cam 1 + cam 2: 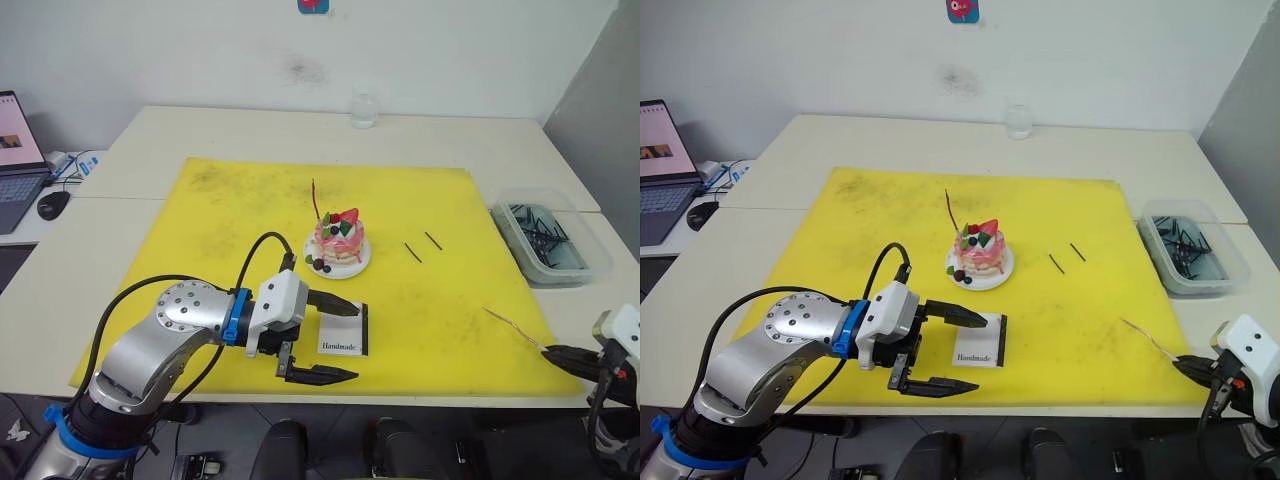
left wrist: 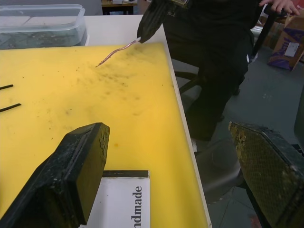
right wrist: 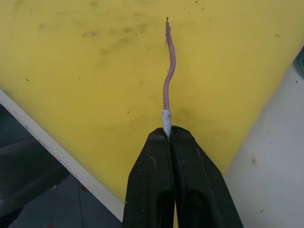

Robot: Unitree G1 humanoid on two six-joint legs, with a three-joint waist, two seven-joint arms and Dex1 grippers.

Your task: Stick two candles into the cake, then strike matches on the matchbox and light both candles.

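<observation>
Left end effector (image 1: 338,342) agape above half-hidden matchbox (image 1: 343,337); right end effector (image 3: 169,134) clamping candle (image 3: 167,80)

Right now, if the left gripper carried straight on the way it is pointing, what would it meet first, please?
Probably nothing on the mat: the left gripper, jaws open, points toward the robot's right and is up above the matchbox. Beyond that lies bare yellow mat, though depth is uncertain.

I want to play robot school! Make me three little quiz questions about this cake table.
1. True or false: one thin reddish candle already stands in the small pink-and-white cake.
2. What does the right gripper pinch? A) short dark match B) thin wavy candle C) strawberry
3. Fill in: the left gripper is open above the flat white ____.

Key: 1 true; 2 B, the second candle; 3 matchbox.
</observation>
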